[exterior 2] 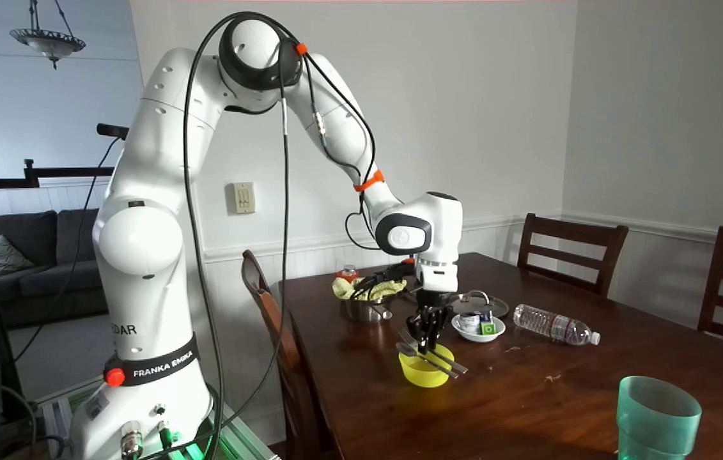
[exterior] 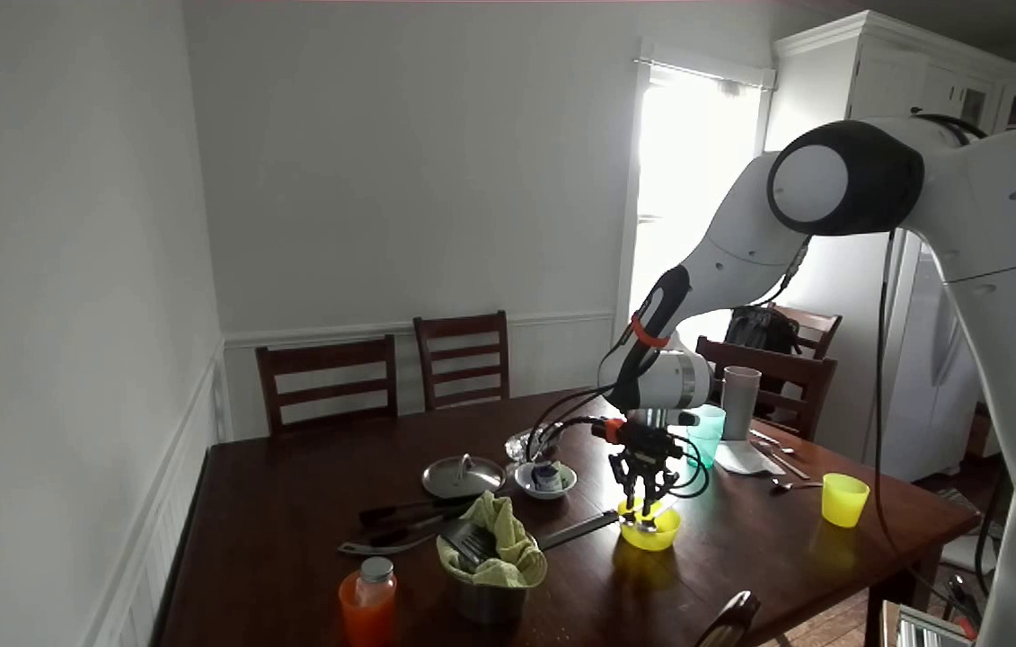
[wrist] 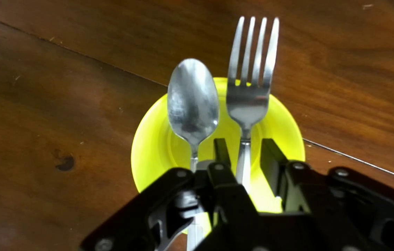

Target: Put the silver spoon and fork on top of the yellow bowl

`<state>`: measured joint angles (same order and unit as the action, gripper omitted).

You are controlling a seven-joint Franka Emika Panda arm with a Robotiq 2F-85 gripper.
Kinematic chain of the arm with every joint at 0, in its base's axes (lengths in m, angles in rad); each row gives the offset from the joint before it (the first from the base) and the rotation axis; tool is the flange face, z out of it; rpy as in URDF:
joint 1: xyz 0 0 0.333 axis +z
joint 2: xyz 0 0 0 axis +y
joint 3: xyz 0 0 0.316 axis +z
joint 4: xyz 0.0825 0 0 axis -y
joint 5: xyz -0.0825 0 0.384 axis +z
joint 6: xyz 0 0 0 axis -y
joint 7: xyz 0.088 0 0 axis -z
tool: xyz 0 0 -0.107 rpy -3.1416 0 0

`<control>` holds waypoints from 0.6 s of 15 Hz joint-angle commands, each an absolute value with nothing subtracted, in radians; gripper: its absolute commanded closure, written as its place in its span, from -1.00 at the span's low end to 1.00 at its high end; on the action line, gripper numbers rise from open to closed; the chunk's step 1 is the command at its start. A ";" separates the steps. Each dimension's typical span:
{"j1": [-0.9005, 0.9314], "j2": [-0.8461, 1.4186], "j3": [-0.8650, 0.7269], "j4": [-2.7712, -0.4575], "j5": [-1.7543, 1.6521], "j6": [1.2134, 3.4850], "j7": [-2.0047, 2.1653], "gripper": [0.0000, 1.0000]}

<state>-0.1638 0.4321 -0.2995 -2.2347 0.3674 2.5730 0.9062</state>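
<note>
"Checking in: which step are you on?"

"The release, I judge. In the wrist view I see the spoon and the fork side by side across the yellow bowl, the fork's tines reaching past the rim."

"Is the gripper pinching anything?"

"No. Its fingers stand spread on either side of the fork's handle, with gaps showing."

"And next?"

"I'd lift straight up with the fingers apart, because a sideways drift could catch the handle and drag the fork off the bowl."
</note>
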 commanded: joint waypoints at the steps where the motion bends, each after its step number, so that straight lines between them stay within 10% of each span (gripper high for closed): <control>1: -0.172 0.429 -0.289 -2.241 0.366 2.590 0.920 -0.26; 6: -0.174 0.419 -0.286 -2.245 0.367 2.603 0.911 -0.94; 9: -0.175 0.392 -0.288 -2.257 0.348 2.596 0.879 -1.00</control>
<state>-0.1637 0.4314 -0.2953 -2.2347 0.3674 2.5876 0.9044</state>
